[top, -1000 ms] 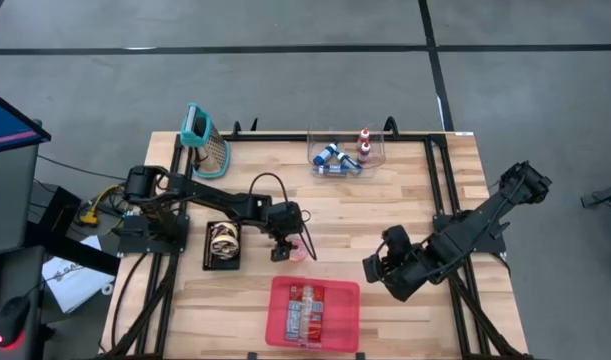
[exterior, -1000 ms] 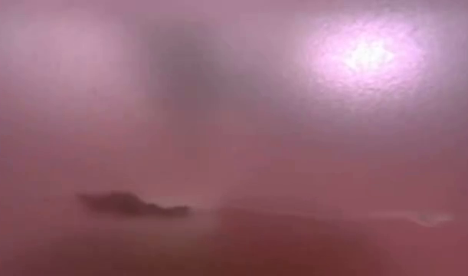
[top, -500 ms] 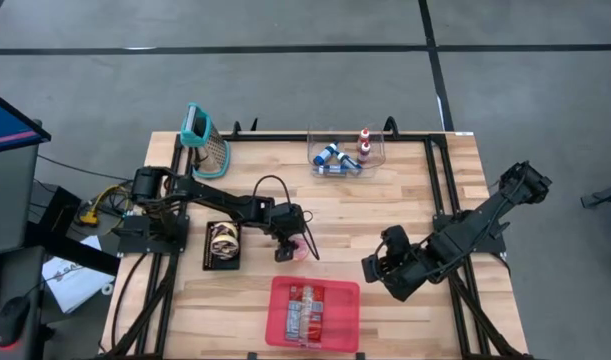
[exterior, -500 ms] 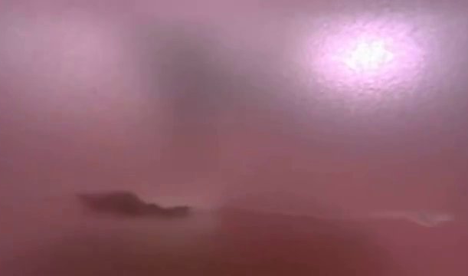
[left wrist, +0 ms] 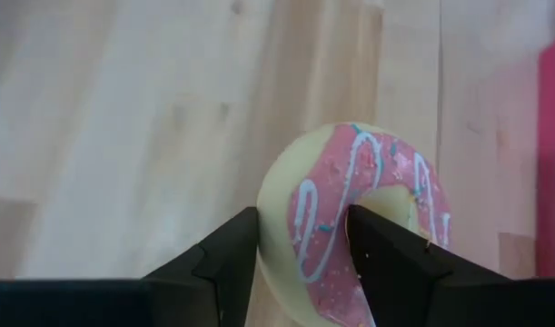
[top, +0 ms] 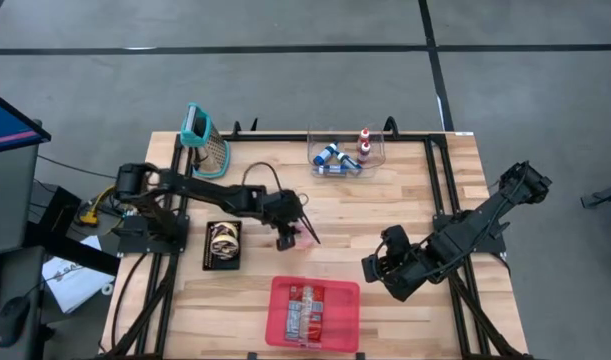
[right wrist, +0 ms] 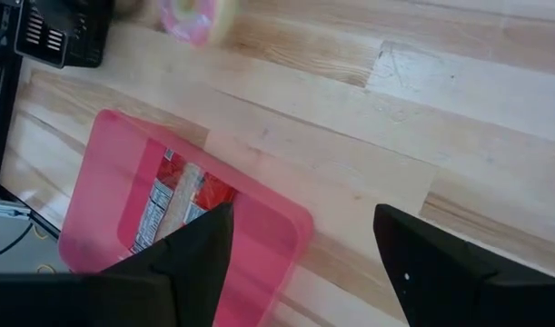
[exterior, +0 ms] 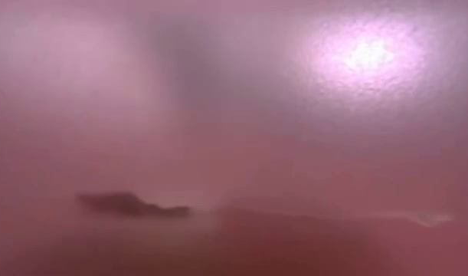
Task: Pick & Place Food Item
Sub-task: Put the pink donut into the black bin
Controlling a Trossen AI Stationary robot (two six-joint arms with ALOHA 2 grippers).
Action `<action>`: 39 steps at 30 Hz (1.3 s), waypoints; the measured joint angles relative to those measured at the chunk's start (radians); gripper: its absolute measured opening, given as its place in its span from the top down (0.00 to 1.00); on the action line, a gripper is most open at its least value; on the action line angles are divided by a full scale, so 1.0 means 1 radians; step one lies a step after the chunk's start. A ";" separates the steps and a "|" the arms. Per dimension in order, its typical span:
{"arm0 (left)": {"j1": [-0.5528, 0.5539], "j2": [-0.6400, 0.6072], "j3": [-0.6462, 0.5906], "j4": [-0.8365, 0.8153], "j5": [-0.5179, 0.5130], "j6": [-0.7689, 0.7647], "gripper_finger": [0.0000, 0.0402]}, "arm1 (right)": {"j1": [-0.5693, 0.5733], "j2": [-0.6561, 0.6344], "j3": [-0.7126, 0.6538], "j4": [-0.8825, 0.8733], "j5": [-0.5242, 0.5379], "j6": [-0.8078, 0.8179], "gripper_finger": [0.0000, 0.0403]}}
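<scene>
**Left fingers clamped on donut, right fingers apart and empty**

Fingers first: left gripper (left wrist: 300,250) has both pads pressed on a pink-iced donut (left wrist: 354,218), one finger against the outer rim, the other through the hole. Donut is held roughly flat between them. Right gripper (right wrist: 300,241) has its fingers wide apart, nothing between them.

Then by size:
- Wooden table (top: 405,205): both arms over it. Left arm reaches in to mid-table; right arm sits parked toward the right edge.
- Pink bin (top: 313,312): near front edge, holds wrapped snack bars. Also under the right gripper in the right wrist view.
- Clear bin (top: 346,155): far side, holds small bottles.
- Black tray (top: 223,245): left of the left gripper, holds a pastry.
- Grater (top: 205,135), teal handle: far-left corner.
- Donut in high view (top: 305,235): at the left gripper, between black tray and pink bin.

Low view is a pink blur, nothing readable.
</scene>
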 joint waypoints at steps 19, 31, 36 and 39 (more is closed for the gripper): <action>0.017 -0.152 0.000 -0.183 -0.143 0.006 0.57 | 0.000 0.000 0.000 0.002 0.079 -0.010 0.36; 0.046 0.032 0.000 -0.054 -0.166 0.113 0.44 | 0.007 0.000 0.000 0.023 0.079 -0.007 0.36; 0.046 0.052 0.000 -0.033 -0.153 0.131 0.44 | 0.013 0.000 0.000 0.022 0.079 0.000 0.36; 0.046 0.059 0.000 -0.036 -0.131 0.131 0.45 | 0.013 0.000 0.000 0.022 0.079 0.001 0.36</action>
